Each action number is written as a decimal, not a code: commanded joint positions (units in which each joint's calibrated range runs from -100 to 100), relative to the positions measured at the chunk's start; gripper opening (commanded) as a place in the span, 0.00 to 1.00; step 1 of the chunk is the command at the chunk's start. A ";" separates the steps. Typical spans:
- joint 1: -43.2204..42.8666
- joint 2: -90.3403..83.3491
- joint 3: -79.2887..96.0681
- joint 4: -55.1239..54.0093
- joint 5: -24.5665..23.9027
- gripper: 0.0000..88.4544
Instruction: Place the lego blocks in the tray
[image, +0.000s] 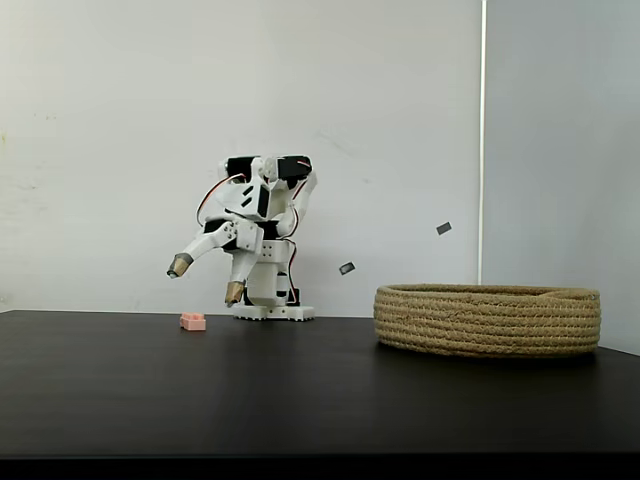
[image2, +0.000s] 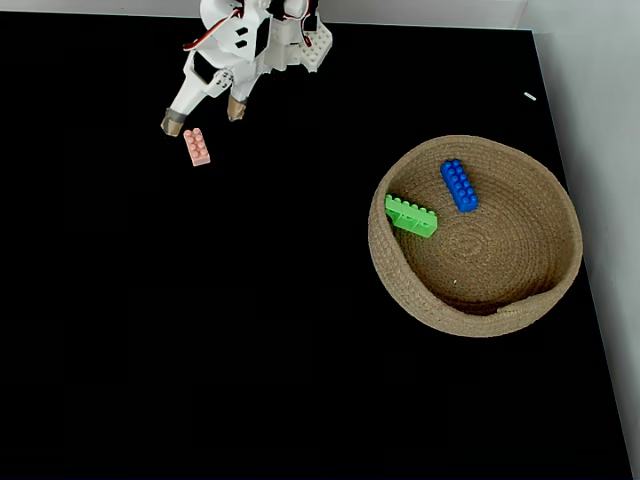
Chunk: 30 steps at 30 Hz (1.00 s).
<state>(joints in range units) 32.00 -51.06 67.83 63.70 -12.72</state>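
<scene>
The white arm (image2: 255, 40) is sitting at about 11 o'clock on the black bench (image2: 200, 330) in the top-down fixed view, folded low over its base. Its gripper (image2: 203, 116) is hanging with the two tan-tipped fingers (image: 180, 265) spread wide apart, pinching nothing. The pink brick (image2: 197, 147) is lying flat on the bench just below the fingertips, at roughly 6 o'clock from them, not touching either one. In the side fixed view the gripper (image: 207, 279) is hovering above the bench with the pink brick (image: 193, 321) resting beneath it.

The woven basket (image2: 400, 270) is standing well apart, toward 3 o'clock. Inside it, the blue brick (image2: 459, 185) is lying near 12 o'clock, and the green brick (image2: 411, 216) is leaning at the inner wall near 10 o'clock. In the side view the basket (image: 487, 320) is sitting at the right.
</scene>
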 joint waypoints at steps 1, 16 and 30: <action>1.14 -0.44 3.08 -3.44 2.39 0.53; 4.35 10.30 0.34 -9.10 1.03 0.53; 4.52 28.45 -9.05 -12.68 1.32 0.53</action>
<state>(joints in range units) 35.91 -26.29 61.47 52.50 -11.50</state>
